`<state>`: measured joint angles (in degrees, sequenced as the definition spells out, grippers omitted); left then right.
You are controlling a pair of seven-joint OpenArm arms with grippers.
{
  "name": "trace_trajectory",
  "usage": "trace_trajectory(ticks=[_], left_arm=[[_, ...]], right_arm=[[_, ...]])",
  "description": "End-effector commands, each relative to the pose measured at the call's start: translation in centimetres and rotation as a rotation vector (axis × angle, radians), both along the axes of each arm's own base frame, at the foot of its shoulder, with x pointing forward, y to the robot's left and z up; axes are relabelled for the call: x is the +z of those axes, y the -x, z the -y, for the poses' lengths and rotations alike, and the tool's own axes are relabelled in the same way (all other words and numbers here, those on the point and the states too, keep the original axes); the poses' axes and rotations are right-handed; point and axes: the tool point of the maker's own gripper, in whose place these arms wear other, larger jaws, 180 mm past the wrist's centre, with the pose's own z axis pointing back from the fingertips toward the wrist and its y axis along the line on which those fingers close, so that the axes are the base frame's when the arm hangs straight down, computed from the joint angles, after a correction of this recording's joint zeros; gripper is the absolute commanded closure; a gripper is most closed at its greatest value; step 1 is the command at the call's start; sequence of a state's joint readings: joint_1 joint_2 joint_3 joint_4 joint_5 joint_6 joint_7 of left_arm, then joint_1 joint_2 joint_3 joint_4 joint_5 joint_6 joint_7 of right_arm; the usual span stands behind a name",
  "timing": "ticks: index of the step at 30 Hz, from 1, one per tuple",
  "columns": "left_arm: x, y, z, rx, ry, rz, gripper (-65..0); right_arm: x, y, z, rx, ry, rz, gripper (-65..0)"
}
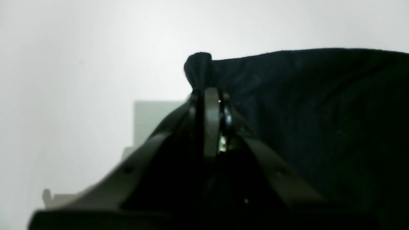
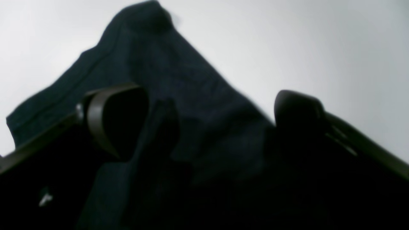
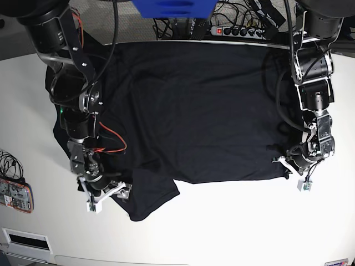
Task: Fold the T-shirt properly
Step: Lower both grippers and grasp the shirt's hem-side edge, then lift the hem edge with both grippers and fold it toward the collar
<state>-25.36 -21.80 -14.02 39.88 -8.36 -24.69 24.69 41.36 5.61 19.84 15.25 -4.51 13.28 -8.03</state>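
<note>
On the white table [image 3: 233, 221], the left gripper [image 1: 209, 95] was clamped on the T-shirt [image 3: 194, 111] hem; the right gripper [image 2: 204, 121] gaped wide over the sleeve and probably needed to pinch before lifting.

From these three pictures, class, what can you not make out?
- T-shirt, base view: far edge lies just short of the table edge; the arms cover both side edges.
- Right gripper, right wrist view: blurred; contact with the cloth unclear.
- Left gripper, left wrist view: its fingers hide part of the pinched cloth.
</note>
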Motion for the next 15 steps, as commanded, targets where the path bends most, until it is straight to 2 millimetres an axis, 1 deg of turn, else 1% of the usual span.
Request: trace_trajectory(ticks=[1,4,10,12,13,14,15], left_arm=[[-1.0,1.2,-0.1,-0.026,-0.027,-0.084,0.0],[-1.1,1.2,0.0,-0.026,-0.024,-0.083,0.0],[-1.0,1.1,0.2,-0.025,-0.017,-0.079,0.0],[-1.0,1.1,0.4,-0.026,-0.015,-0.079,0.0],[-1.1,1.1,0.7,-0.03,-0.011,-0.08,0.0],[-1.2,1.1,0.8,-0.032,-0.012,-0.082,0.0],[-1.2,1.1,0.9,-0.032,-0.011,-0.082,0.0]], right_arm=[[2.3,-1.8,0.3,-0.018,-0.013,0.075,-62.1],[0.9,-0.9,-0.1,-0.03,-0.032,0.063,-62.1],[0.3,-0.5,-0.3,-0.019,-0.027,0.042,-62.1],[-0.5,0.0,-0.8,0.044,0.03,-0.001,-62.1],[-1.2,0.6,-1.3,0.113,0.099,-0.035,-62.1],[-1.8,1.0,-2.0,0.183,0.166,-0.064,-62.1],[-2.5,1.6,-3.4,0.256,0.219,-0.087,-62.1]])
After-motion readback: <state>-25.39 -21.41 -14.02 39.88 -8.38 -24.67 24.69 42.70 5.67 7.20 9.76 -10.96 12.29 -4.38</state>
